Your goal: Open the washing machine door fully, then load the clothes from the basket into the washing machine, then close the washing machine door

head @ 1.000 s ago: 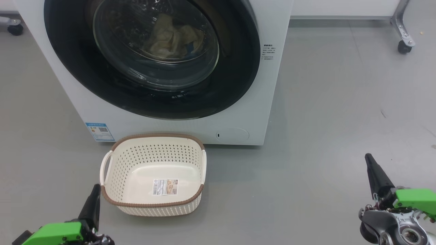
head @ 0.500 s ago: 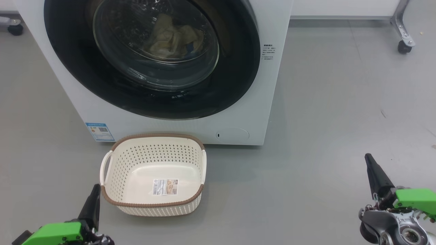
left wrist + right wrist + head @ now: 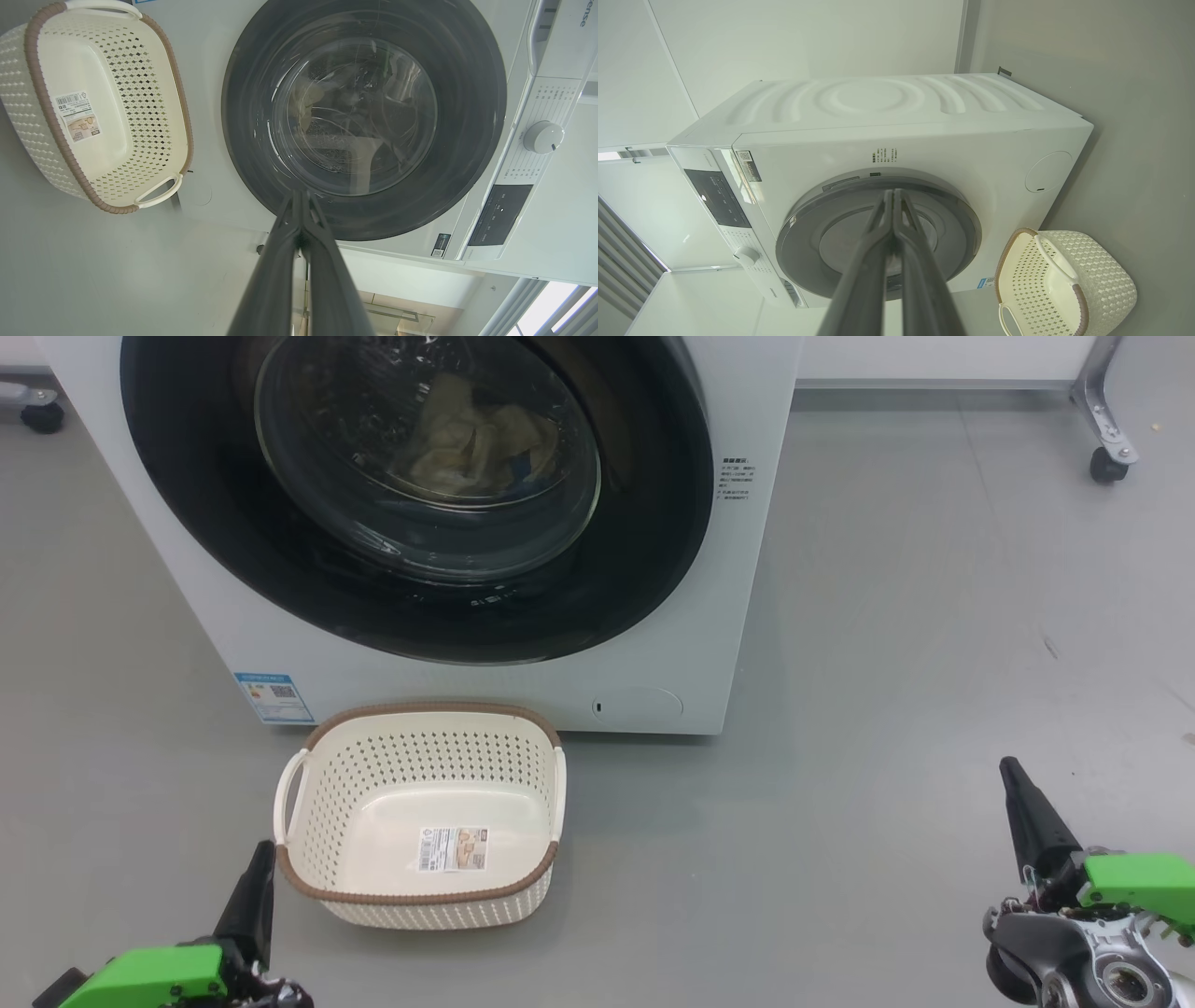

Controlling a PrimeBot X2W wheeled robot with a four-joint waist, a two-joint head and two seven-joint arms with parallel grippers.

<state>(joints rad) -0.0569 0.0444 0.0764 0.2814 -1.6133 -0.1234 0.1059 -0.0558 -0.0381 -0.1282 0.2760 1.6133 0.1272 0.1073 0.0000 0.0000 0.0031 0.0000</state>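
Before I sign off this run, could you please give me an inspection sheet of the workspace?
Surface: grey floor, smooth.
Door: shut on the machine.
Clothes: inside the machine, seen through the door glass.
Basket: upright on the floor before the machine, holding just its label.
Clutter: nothing seen.
Left gripper: jaws shut, holding nothing, near the basket.
Right gripper: jaws shut, holding nothing, over the floor.
Cables: nothing seen.
Surroundings: white wall; casters at far left and right.
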